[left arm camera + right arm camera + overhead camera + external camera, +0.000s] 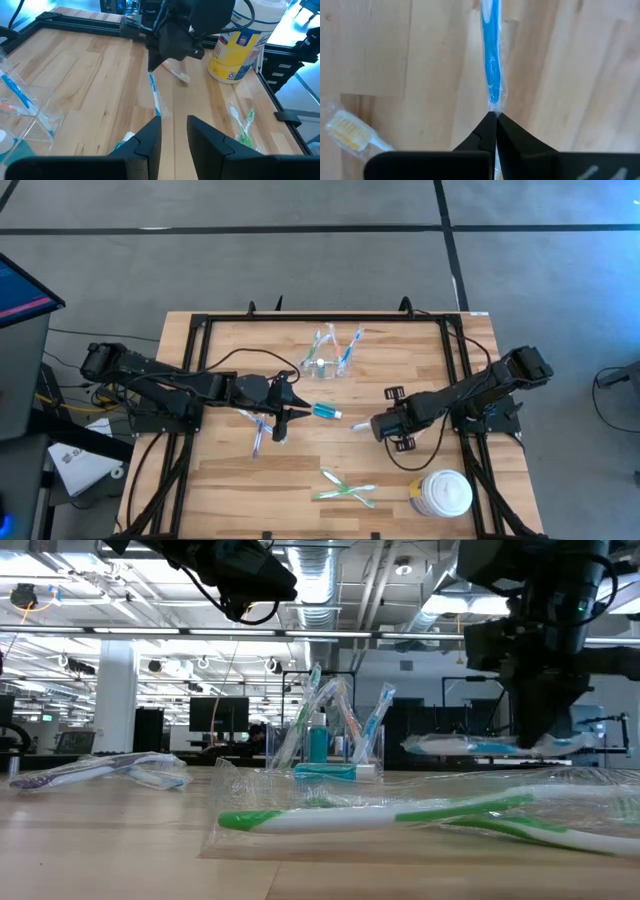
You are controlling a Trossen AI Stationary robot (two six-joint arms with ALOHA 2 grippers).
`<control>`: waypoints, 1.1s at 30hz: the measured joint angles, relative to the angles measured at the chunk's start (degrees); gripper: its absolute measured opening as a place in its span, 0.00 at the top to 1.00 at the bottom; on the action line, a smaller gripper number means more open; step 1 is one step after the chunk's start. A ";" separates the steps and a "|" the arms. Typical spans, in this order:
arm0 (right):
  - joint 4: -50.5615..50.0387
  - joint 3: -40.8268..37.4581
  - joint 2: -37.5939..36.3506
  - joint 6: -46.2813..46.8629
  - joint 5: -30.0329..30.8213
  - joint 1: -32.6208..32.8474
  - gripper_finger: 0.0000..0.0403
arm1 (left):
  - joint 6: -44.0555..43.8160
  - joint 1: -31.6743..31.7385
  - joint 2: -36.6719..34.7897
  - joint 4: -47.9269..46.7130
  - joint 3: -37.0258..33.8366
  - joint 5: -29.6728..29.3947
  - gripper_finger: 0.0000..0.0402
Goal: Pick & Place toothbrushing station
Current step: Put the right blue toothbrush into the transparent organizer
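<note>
The right gripper (493, 116) is closed to a thin pinch part-way along a translucent blue toothbrush (490, 55) in its clear wrapper, which is held a little above the light wooden table (240, 485) near its middle. In the right wrist view the two dark fingers meet on the brush itself, inside its wrapper. A whitish toothbrush with pale yellow bristles (349, 130) lies just beside it, apart from the fingers.

The left gripper (173, 131) hovers near the centre of the table with its fingers narrowly apart and nothing between them; the small teal tube (327, 412) lies close in front of it. The small clear plastic holder (333, 356) stands toward the far edge of the table, with some brushes already leaning in it.

To do this step well, the lift should be slow and straight up, because thin film can slip or tear. The brush is held level, so one end should be tipped down over the holder before the fingers let go. Two green toothbrushes (345, 489) and a white round jar (442, 492) wait at the near edge
</note>
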 joint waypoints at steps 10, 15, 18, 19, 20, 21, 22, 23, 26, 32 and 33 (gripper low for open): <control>-0.32 0.35 -6.21 0.17 7.38 0.00 1.00 | 0.11 0.00 1.93 6.39 -0.01 -0.03 0.78; -0.56 0.99 -7.17 0.15 10.76 0.00 1.00 | -0.22 0.73 8.66 15.62 0.07 0.03 0.78; -1.09 2.07 -7.10 -0.46 12.95 0.67 1.00 | -3.37 2.50 11.62 19.48 -0.02 0.22 0.78; -1.05 2.47 -7.10 -0.82 13.60 1.03 1.00 | -5.18 3.49 12.11 20.39 -0.02 0.96 0.78; -1.14 2.90 -7.10 -1.01 14.62 1.43 1.00 | -6.90 4.55 12.53 21.27 0.00 2.38 0.78; -1.61 3.44 -7.10 -1.02 15.63 1.80 1.00 | -8.54 5.68 12.75 21.33 0.00 4.21 0.78; -2.30 3.91 -7.10 -0.98 16.76 2.25 1.00 | -10.30 6.78 13.01 21.44 0.00 6.26 0.78; -3.23 4.36 -7.10 -0.95 18.04 2.77 1.00 | -12.11 7.82 13.14 21.42 -0.01 8.44 0.78; -5.02 5.68 -7.10 -0.98 21.72 4.11 1.00 | -17.33 10.62 13.14 21.64 -0.02 14.68 0.78; -4.55 7.28 -7.10 -3.84 26.34 5.53 1.00 | -25.46 13.76 13.14 21.69 -0.02 22.46 0.78; -4.28 7.44 -7.09 -4.50 27.05 5.64 1.00 | -26.57 13.95 13.14 21.74 -0.02 23.27 0.78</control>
